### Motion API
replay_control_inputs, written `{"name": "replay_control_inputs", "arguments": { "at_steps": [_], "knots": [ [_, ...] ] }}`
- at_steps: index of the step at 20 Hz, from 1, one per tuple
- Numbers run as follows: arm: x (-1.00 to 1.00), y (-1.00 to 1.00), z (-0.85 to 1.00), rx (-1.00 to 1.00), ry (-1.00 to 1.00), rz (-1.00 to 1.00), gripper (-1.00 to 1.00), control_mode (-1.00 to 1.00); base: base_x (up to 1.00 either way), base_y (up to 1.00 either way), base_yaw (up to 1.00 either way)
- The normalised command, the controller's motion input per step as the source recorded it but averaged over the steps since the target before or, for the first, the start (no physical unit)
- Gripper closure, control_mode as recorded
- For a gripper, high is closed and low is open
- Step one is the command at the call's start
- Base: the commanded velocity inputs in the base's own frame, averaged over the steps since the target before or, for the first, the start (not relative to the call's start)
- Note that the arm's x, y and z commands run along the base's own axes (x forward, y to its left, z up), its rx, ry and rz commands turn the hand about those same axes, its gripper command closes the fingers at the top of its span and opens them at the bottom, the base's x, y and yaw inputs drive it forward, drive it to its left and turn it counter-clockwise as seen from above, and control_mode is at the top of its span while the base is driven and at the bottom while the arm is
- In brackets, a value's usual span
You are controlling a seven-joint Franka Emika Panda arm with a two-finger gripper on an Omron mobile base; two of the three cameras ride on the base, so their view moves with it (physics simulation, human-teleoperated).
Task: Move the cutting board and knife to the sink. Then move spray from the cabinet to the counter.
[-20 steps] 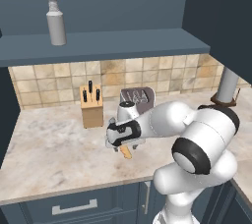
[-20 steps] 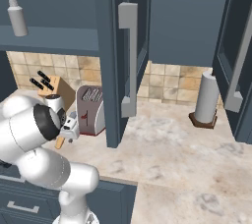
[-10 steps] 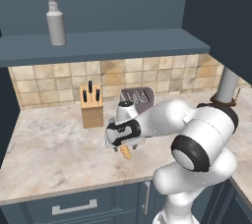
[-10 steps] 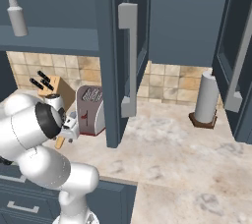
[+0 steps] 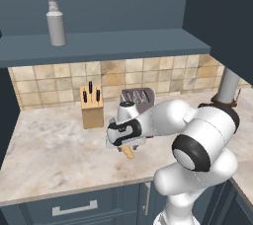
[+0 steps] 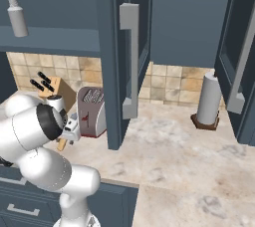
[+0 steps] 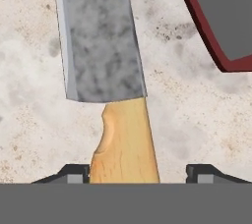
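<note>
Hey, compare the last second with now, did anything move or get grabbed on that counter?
The tool's tips have closed in somewhat and the knife handle has shifted slightly. The tool hangs low over the counter as before, its tips either side of the knife handle; whether they are gripping it cannot be told. The spray stands on the cabinet shelf, and the knife block and toaster are where they were.

One knife (image 7: 106,70), one spray (image 5: 56,16), one knife block (image 5: 92,107) holding three black-handled knives, one toaster (image 6: 91,111), one paper-towel roll (image 6: 208,99).
</note>
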Motion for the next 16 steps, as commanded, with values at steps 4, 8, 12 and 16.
{"name": "replay_control_inputs", "arguments": {
  "at_steps": [4,8,12,16],
  "knots": [
    [0.00,0.00,-0.03,0.01,0.00,0.00,1.00,-1.00,0.00,0.00,0.00],
    [0.00,0.00,-0.02,0.00,0.00,0.00,1.00,-1.00,0.00,0.00,0.00],
    [0.00,0.00,0.00,0.00,0.00,0.00,1.00,-1.00,0.00,0.00,0.00],
    [-0.01,0.00,0.00,0.00,0.00,0.00,1.00,-1.00,0.00,0.00,0.00]
  ]
}}
